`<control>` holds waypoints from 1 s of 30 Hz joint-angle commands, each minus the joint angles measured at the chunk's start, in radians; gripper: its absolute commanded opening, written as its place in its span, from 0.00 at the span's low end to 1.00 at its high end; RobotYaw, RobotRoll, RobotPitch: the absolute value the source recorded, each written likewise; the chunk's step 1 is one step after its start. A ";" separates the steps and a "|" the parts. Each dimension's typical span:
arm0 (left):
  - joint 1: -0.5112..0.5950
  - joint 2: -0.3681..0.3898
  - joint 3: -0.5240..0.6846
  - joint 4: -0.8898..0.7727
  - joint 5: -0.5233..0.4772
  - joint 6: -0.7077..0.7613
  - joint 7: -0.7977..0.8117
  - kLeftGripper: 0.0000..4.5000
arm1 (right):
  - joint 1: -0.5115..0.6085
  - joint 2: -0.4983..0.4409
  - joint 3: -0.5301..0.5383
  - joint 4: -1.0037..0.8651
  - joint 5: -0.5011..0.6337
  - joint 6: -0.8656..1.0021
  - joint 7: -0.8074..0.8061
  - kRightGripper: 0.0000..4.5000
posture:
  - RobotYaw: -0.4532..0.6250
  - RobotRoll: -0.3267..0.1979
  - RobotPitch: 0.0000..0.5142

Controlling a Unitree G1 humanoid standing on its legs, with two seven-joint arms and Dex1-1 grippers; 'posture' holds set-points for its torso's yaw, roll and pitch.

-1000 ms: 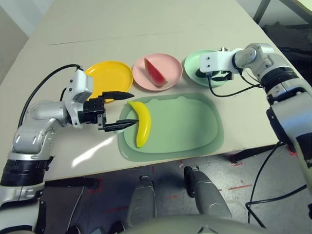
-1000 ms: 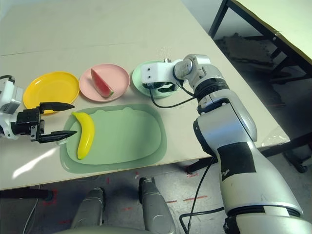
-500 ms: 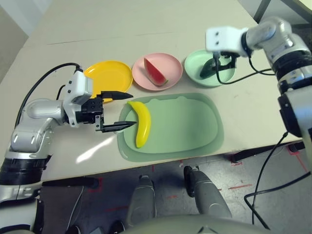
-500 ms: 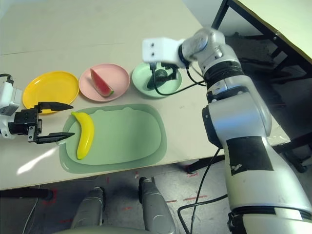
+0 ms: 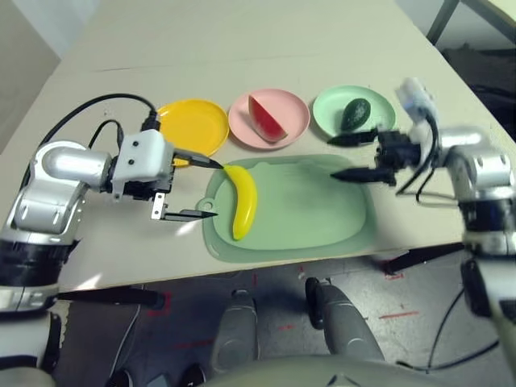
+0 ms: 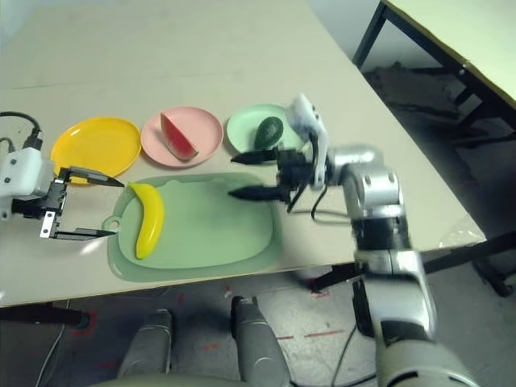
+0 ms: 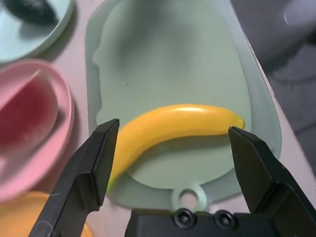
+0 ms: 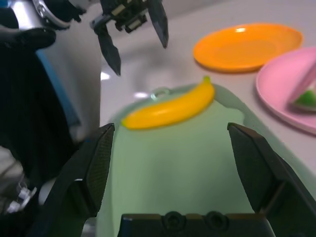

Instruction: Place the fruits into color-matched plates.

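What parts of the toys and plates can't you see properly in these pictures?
- Avocado: cut off by the edge of the left wrist view.
- Watermelon: mostly cut off by the edge of the right wrist view; blurred too.
- Yellow plate: a sliver in the left wrist view, behind a left gripper finger.
- Banana: its stem end sits behind that finger.

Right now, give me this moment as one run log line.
banana: on mat | avocado: in green plate | watermelon: in pink plate | yellow plate: empty | left gripper: open beside banana | right gripper: open, empty
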 commanded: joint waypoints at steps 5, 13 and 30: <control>-0.110 0.037 -0.152 0.105 0.078 -0.189 -0.047 1.00 | 0.106 0.066 0.043 -0.022 -0.017 -0.366 -0.011 1.00 | 0.40 0.62 0.41; -0.280 0.014 -0.314 0.265 0.113 -0.361 -0.047 1.00 | 0.155 0.093 0.108 0.163 -0.122 -0.707 -0.050 1.00 | 0.39 0.62 0.40; -0.336 -0.150 -0.456 0.364 0.149 -0.423 -0.047 1.00 | 0.257 0.074 0.166 0.143 -0.168 -0.823 -0.233 1.00 | 0.32 0.62 0.39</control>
